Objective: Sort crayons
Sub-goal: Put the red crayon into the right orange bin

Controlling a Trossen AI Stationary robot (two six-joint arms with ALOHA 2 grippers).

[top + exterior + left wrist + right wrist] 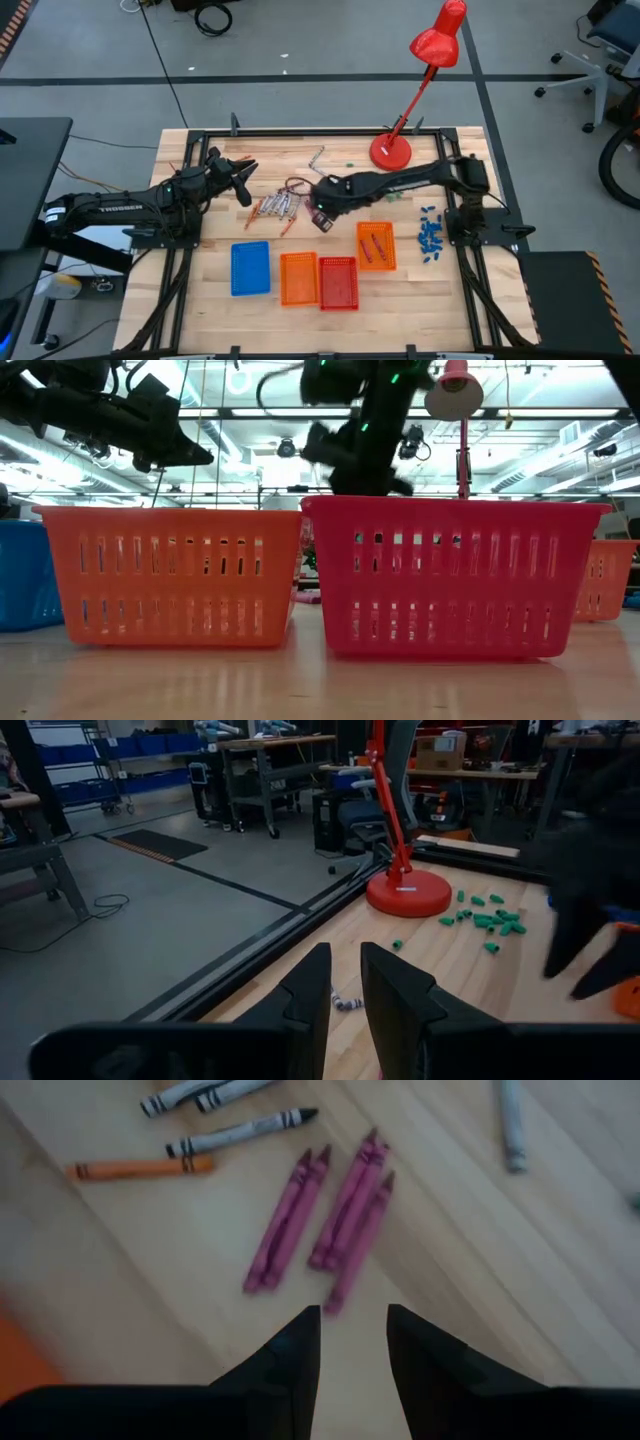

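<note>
Right gripper [352, 1342] over loose crayons [320, 1220], jaws apart, empty.
Red lamp [400, 130] at 12 o'clock; low view shows baskets [170, 575]. Left gripper [345, 985] slightly parted, empty.

— What was the table [220, 300] made of?
— Pale wood planks, smooth with a slight sheen, framed in matt black metal.

— And the baskets [170, 575]?
— Slotted plastic, faintly glossy.

— The crayons [285, 1220]?
— Waxy sticks in matt paper wrappers.

— The lamp [391, 151] at about one o'clock on the table?
— Glossy red, probably painted metal.

— The fingers [290, 1355]?
— Matt black, apparently plastic.
</note>
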